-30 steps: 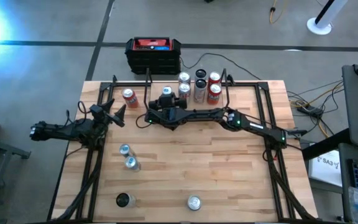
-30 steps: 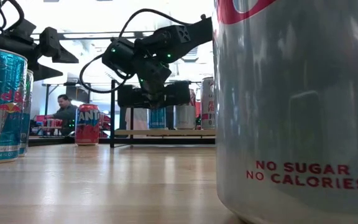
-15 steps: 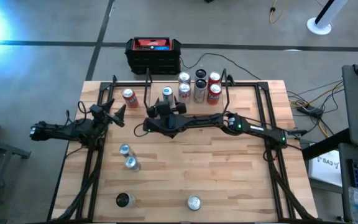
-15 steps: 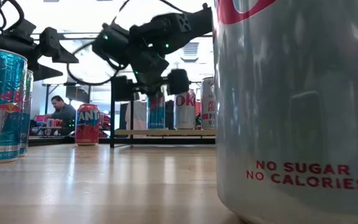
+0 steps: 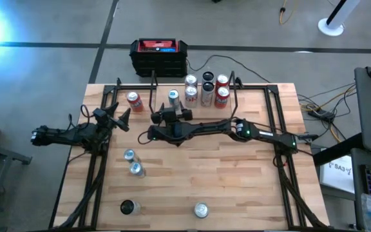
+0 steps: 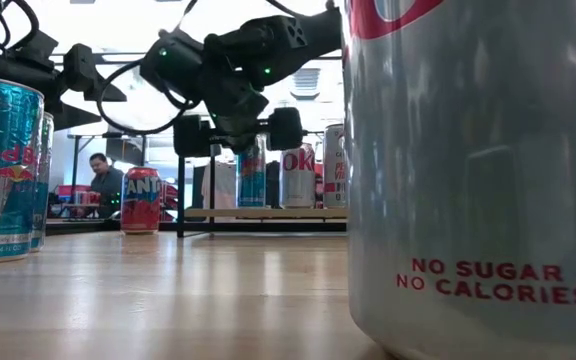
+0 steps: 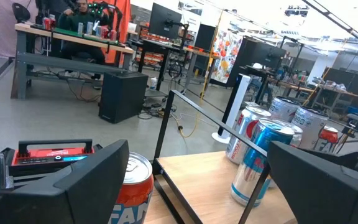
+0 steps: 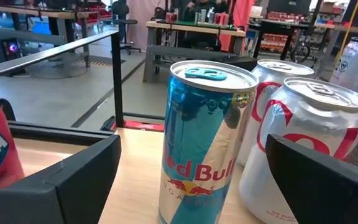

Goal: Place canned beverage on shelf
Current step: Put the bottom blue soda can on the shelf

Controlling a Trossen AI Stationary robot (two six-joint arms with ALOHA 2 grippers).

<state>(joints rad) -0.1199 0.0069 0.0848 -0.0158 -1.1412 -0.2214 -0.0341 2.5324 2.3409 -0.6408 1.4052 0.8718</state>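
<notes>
A blue-and-silver Red Bull can (image 8: 204, 143) stands upright on its base at the left end of the shelf (image 6: 268, 212), beside several Coke cans (image 5: 206, 90). My right gripper (image 5: 172, 113) hangs open just on the near side of the Red Bull can (image 5: 173, 96). Its fingers stand wide on either side, and the can is a little ahead of their tips, untouched. My left gripper (image 5: 121, 116) waits open at the table's left, pointing at a red Fanta can (image 5: 133, 100) that stands on the table.
Two slim cans (image 5: 133, 162), a black can (image 5: 129, 207) and a silver can (image 5: 201, 209) stand on the near half of the table. A black box with a red top (image 5: 159, 55) sits beyond the far edge. People sit at desks in the room behind.
My right gripper has opened and let go of the Red Bull can, which stays upright on the shelf. The gripper has then drawn back from the can toward the table's near edge and risen a little.
</notes>
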